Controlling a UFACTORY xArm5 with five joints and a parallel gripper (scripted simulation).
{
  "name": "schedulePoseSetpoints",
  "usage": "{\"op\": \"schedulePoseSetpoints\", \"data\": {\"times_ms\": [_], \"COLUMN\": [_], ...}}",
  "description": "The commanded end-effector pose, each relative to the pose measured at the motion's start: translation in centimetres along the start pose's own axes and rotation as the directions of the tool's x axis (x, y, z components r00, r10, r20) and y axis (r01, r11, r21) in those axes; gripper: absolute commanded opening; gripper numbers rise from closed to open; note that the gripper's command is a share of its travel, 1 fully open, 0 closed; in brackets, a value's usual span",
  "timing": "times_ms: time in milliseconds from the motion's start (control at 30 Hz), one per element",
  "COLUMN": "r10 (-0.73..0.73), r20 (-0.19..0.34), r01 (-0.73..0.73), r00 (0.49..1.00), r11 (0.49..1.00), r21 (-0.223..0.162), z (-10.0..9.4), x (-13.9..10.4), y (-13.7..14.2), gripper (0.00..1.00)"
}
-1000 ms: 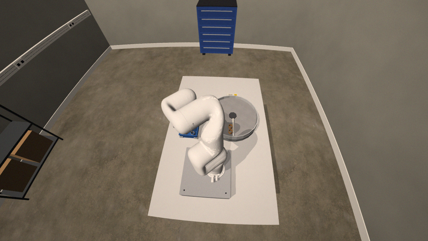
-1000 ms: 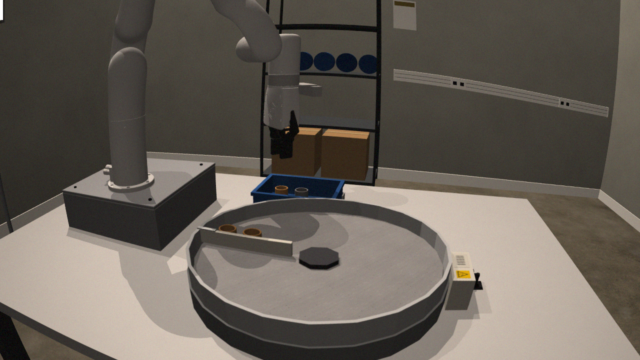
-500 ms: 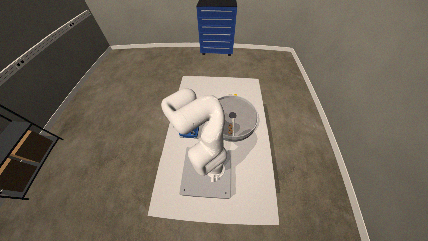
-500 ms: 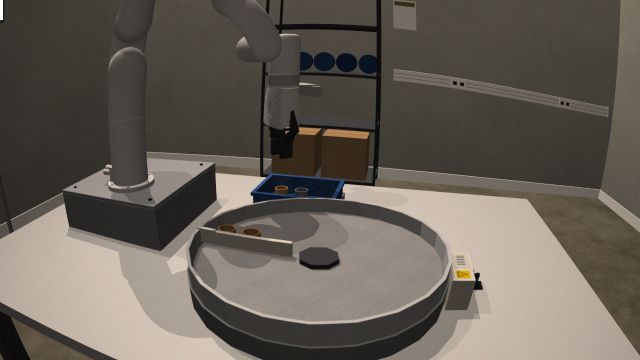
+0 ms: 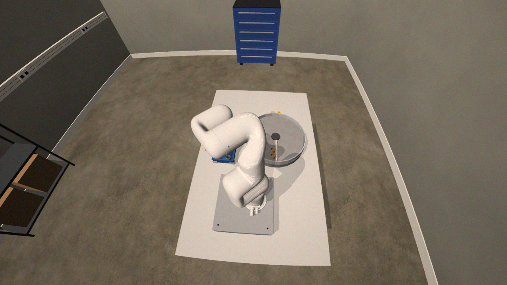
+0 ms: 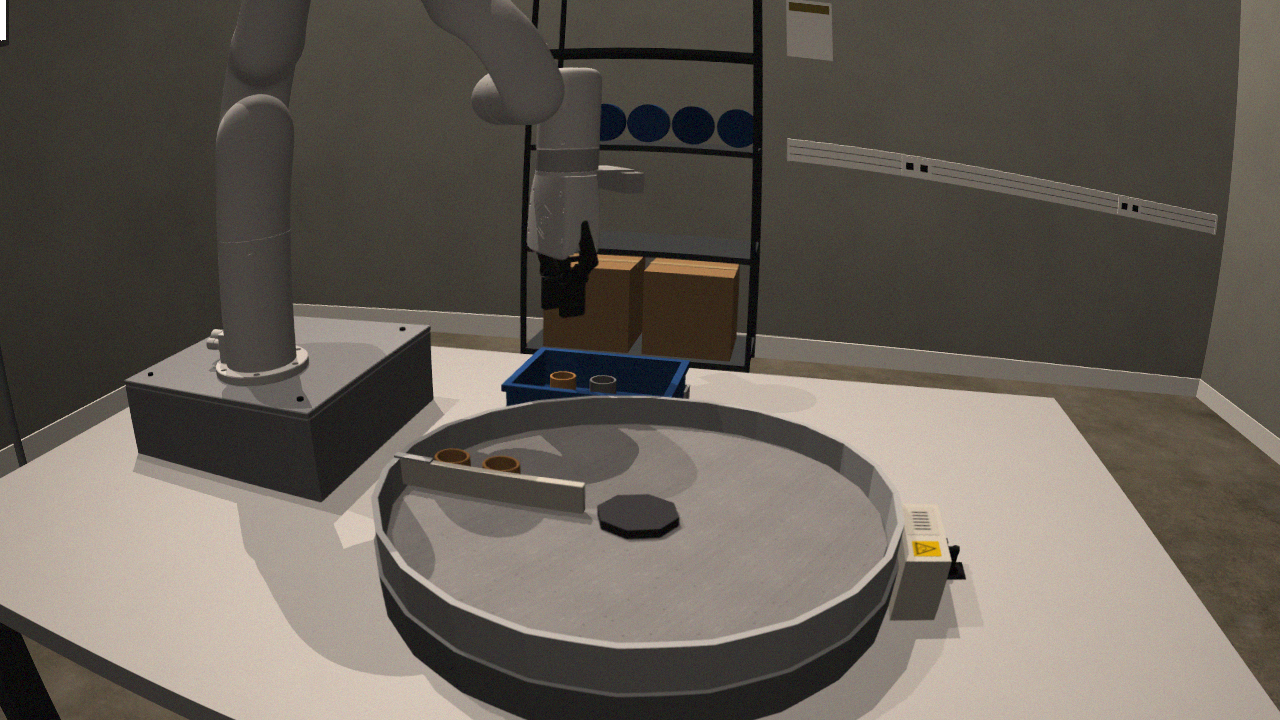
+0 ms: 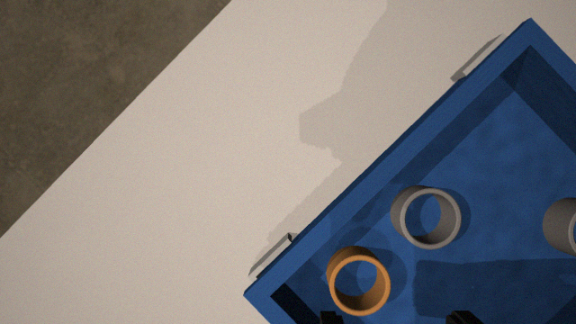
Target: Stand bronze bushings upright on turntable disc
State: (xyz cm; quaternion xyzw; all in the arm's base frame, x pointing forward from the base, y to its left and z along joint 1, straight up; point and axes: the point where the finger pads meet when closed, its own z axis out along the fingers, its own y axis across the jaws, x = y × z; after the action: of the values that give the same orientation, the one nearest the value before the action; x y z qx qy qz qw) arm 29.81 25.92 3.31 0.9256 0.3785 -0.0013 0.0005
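In the exterior view, the claw [image 6: 565,288] is seen hanging high above the blue crate [image 6: 528,383], upper centre of the frame, with its fingers partly apart and nothing held between them. The crate rests on the white surface [image 6: 1029,501] behind the turntable [image 6: 501,626].

In the wrist view, at the lower right of the frame, one bronze bushing [image 7: 358,281] is shown standing upright on an open end inside the crate, near its corner. A steel bushing [image 7: 426,218] stands just beside it, up and to the right, and a second steel bushing [image 7: 560,225] is cut off by the right edge. Two dark fingertips are glimpsed at the bottom edge.

On the turntable's disc [image 6: 716,555], at its left side, two bronze bushings [image 6: 452,456] [image 6: 501,463] are seen upright, close together, behind a pale bar [image 6: 492,485] that reaches toward the dark hub [image 6: 638,514]. A small control box [image 6: 921,573] with a yellow label is fixed at the turntable's right.
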Motion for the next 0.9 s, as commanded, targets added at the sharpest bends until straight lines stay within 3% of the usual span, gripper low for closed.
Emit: {"op": "schedulePoseSetpoints", "data": {"times_ms": [0,533,867], "r10": [0.000,0.000,0.000], "r20": [-0.003,-0.003,-0.003], "r01": [0.000,0.000,0.000], "r00": [1.000,1.000,1.000], "r11": [1.000,1.000,1.000], "r21": [0.000,0.000,0.000], "z": [-0.1,0.0,3.8], "x": [0.1,0.1,0.2], "y": [0.0,0.0,0.1], "gripper": [0.41,0.41,0.41]}}
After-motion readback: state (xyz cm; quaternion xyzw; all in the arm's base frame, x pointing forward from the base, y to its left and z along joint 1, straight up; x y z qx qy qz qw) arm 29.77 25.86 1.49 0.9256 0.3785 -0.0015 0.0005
